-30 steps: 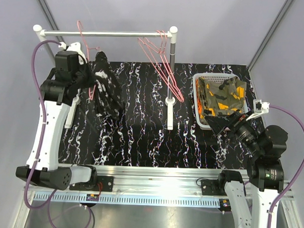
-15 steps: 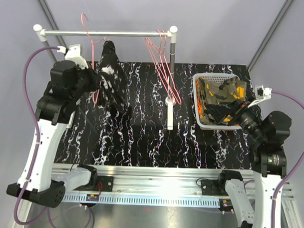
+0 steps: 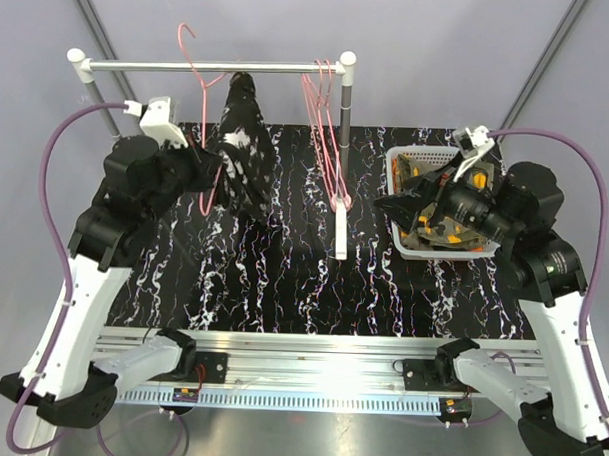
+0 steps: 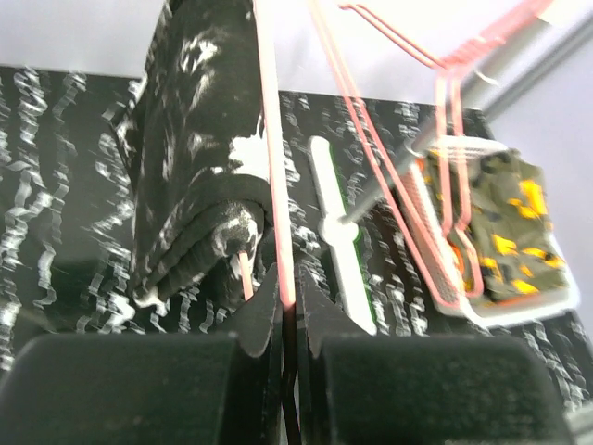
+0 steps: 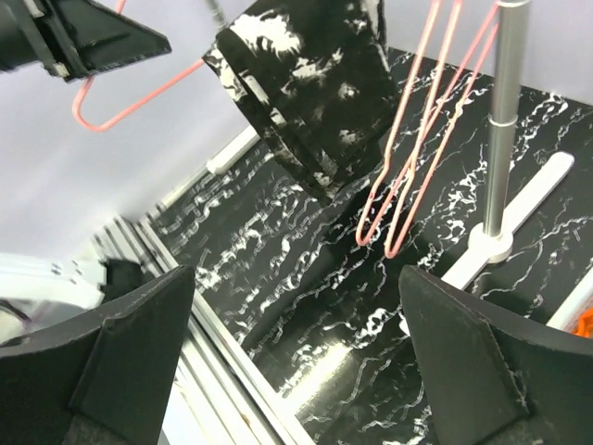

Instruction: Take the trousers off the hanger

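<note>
Trousers [image 3: 242, 151], the black speckled pair, are hanging folded over the pink hanger [image 4: 273, 148], whose wire the left gripper's [image 4: 289, 301] jaws are pinching. The right gripper's [image 3: 406, 195] jaws are standing spread near the basket. Taking the cloth's lower fold and drawing it sideways while holding the hanger steady looks best.

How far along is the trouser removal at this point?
Done: the camouflage pair lies in the basket, and two bare hangers hang on the rail. In hand: the left gripper pinches the third hanger carrying the black pair. Left: pulling that pair off; the right gripper is open and empty.
</note>
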